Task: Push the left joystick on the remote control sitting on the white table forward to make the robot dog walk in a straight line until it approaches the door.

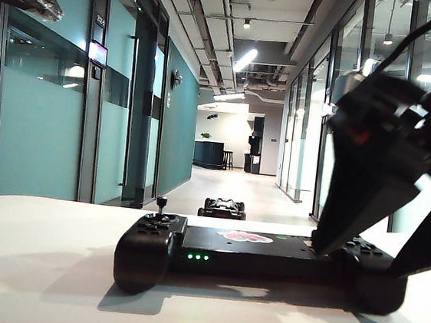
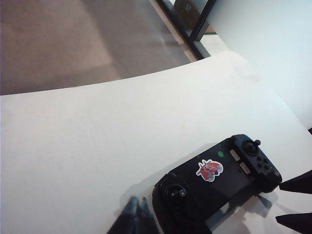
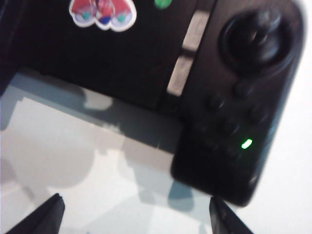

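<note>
Remote control (image 1: pixel 259 262) flat on white surface (image 1: pixel 35 266), rigid, likely slides if shoved. Left joystick (image 1: pixel 162 202) at its 9 o'clock end: thin, springy; nudge cap lightly. Right gripper (image 3: pixel 134 214) spread beside right handle. Left gripper (image 2: pixel 137 214) pressed together, near. Robot dog (image 1: pixel 223 207) beyond, 12 o'clock.

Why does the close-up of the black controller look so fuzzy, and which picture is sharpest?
Right wrist view: the remote control sits very close and is blurred. Exterior view: sharpest, though the right gripper is a dark backlit shape. Left wrist view: fairly clear, soft shadows on the white table.
</note>
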